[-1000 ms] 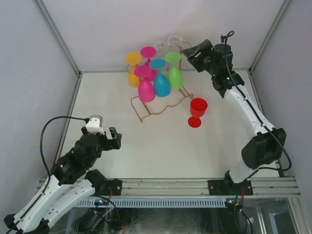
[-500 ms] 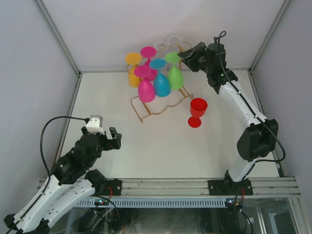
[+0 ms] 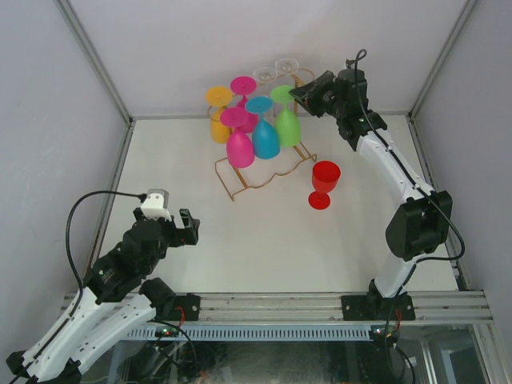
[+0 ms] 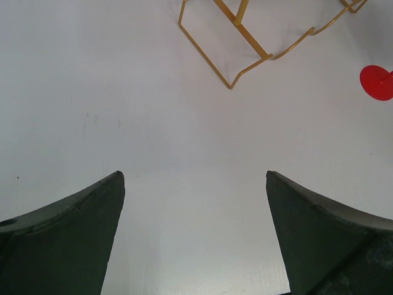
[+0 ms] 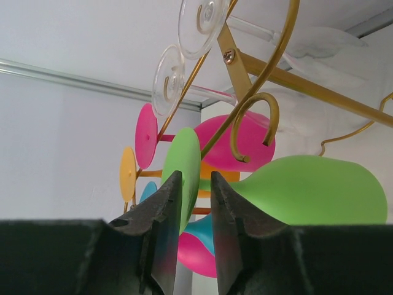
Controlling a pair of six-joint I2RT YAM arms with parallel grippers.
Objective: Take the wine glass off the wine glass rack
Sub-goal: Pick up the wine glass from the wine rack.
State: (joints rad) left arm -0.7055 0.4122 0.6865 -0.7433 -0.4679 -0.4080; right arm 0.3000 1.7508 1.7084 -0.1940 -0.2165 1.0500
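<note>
The left gripper [image 4: 194,177] hung released, jaws wide, over the table [image 4: 153,123]; the wine glass rack [image 5: 295,78] stood at the back; the green wine glass [image 3: 287,124] hung inverted on its right end; the right gripper [image 5: 196,181] narrowly flanked that glass's foot, though I couldn't tell if it was clenched.

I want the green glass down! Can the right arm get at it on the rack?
Probably yes: the right gripper is up at the green glass, fingers either side of its foot end, nothing else between them.
</note>
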